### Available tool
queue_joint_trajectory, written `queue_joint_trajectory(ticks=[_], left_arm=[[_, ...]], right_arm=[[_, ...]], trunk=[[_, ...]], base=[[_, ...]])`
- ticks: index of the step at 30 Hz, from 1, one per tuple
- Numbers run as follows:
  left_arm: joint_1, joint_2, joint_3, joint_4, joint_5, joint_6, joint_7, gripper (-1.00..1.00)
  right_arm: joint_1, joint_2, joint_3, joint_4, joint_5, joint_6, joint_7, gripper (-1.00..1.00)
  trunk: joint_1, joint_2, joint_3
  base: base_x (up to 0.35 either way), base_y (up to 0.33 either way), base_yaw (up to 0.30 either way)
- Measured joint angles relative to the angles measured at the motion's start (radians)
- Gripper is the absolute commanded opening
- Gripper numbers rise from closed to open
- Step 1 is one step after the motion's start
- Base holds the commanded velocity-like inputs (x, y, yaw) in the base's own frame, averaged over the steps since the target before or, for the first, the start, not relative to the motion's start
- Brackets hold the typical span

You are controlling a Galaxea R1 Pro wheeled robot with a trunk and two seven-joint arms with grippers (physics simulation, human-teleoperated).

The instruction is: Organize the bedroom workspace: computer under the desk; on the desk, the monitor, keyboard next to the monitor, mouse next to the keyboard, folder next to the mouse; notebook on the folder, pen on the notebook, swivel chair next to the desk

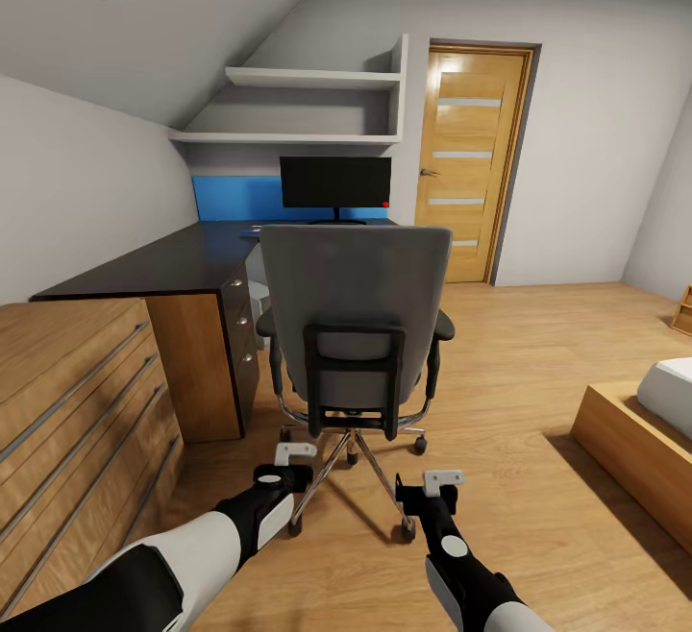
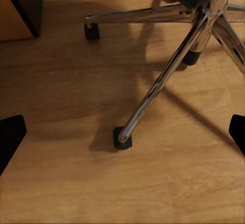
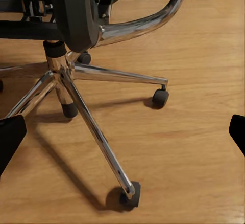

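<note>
Wooden drawer chest far left, then black desk with monitor at its back. Left gripper spread open, empty, low behind swivel chair. Right gripper likewise open, holding nothing. Wooden door beyond; bed far right.

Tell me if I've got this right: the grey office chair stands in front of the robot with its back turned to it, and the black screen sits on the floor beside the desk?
Not quite. The screen stands on top of the desk, not on the floor; the head view shows it. The rest holds: the grey chair stands in front of the robot, its back turned to it.
</note>
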Motion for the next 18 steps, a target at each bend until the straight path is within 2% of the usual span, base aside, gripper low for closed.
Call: queue_joint_trajectory(ticks=[12, 18], left_arm=[[0.0, 0.0, 0.0, 0.0, -0.001, 0.011, -0.003, 1.0], [0.0, 0.0, -0.002, -0.002, -0.003, 0.011, -0.007, 1.0]], right_arm=[[0.0, 0.002, 0.001, -0.011, 0.0, -0.003, -0.011, 1.0], [0.0, 0.003, 0.002, -0.074, 0.001, -0.002, -0.038, 1.0]], trunk=[[0.0, 0.0, -0.002], [0.0, 0.0, -0.004]], base=[[0.0, 0.0, 0.0], [0.0, 0.0, 0.0]])
